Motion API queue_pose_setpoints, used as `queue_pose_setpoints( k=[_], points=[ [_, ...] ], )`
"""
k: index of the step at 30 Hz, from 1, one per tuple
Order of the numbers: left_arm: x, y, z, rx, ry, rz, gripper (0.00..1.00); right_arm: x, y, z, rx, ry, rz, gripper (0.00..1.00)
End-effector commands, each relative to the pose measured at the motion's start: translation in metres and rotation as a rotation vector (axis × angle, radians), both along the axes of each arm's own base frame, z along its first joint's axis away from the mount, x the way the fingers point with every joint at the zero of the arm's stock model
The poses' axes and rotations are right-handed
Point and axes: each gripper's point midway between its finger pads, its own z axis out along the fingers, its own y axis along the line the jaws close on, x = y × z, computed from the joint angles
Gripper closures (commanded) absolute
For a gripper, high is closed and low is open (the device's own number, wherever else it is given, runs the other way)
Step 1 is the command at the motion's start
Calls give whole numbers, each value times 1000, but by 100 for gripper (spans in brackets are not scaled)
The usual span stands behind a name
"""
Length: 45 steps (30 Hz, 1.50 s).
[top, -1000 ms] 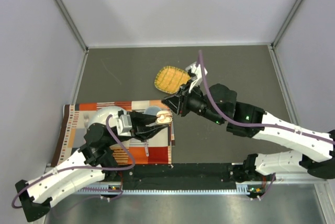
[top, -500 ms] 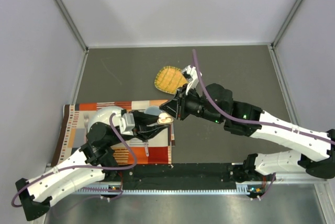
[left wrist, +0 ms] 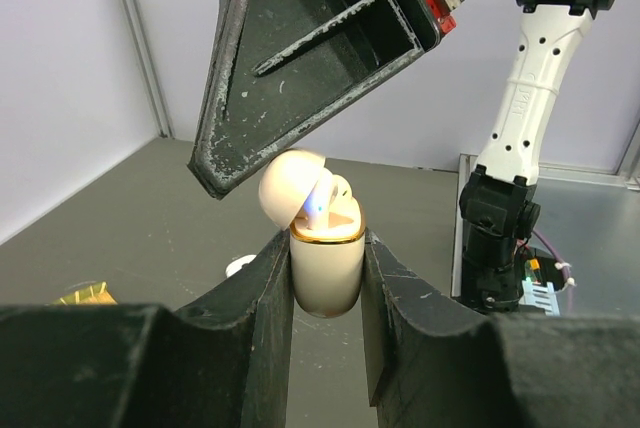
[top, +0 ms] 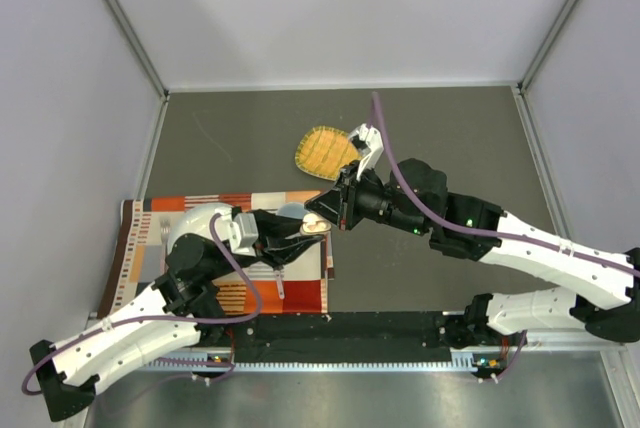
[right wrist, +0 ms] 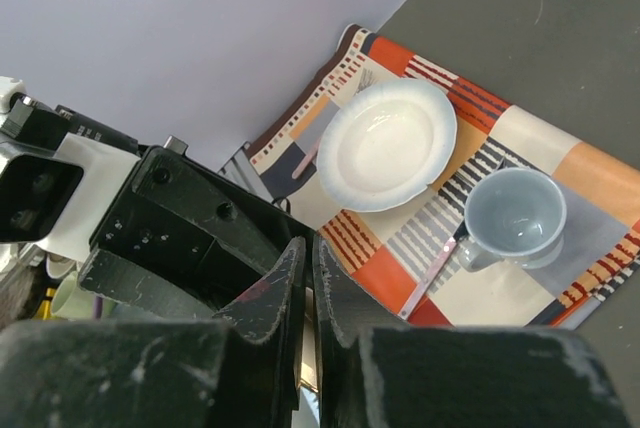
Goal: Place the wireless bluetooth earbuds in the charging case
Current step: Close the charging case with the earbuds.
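step: pushing at the lid of the open charging case [left wrist: 326, 270] with shut fingers; bud stands in its well, lid up
left gripper [left wrist: 322, 278]: clamped on the case, held upright above the placemat [top: 260, 298]
right gripper [left wrist: 262, 170]: fingers pressed together, nothing visibly held, tip against the lid
next: likely lift clear, then fetch another bud
other item: white piece [left wrist: 238, 266] on the table behind the case
around: plate [right wrist: 388, 144], cup [right wrist: 514, 219], woven coaster [top: 322, 151]
in the way: right gripper crowds the lid

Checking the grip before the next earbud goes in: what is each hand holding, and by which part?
The left hand clamps the open charging case by its lower body. The right hand is shut; anything between its fingers cannot be told.
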Motion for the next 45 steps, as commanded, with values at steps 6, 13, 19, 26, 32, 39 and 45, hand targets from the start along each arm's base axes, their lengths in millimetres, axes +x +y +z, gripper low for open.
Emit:
queue_pose_setpoints(
  k=[6, 13, 19, 26, 32, 39, 45],
  points=[
    [8, 15, 38, -140, -51, 82, 100, -31, 12, -14, -54, 56, 186, 97],
    [6, 12, 35, -128, -44, 64, 100, -9, -7, -7, -46, 7, 31, 95],
    [7, 11, 27, -113, -25, 60, 100, 13, -34, 18, 16, -87, -119, 65],
    [10, 11, 25, -111, -19, 77, 100, -6, -35, 25, 59, -107, -19, 51],
    [11, 10, 27, -110, -26, 78, 100, -12, -31, 11, 40, -79, 14, 51],
    [7, 6, 24, -86, -21, 48, 100, 0, -35, 18, 43, -103, -52, 50],
    [10, 7, 16, -82, 0, 64, 100, 5, -45, 36, 115, -130, -101, 50]
  ],
)
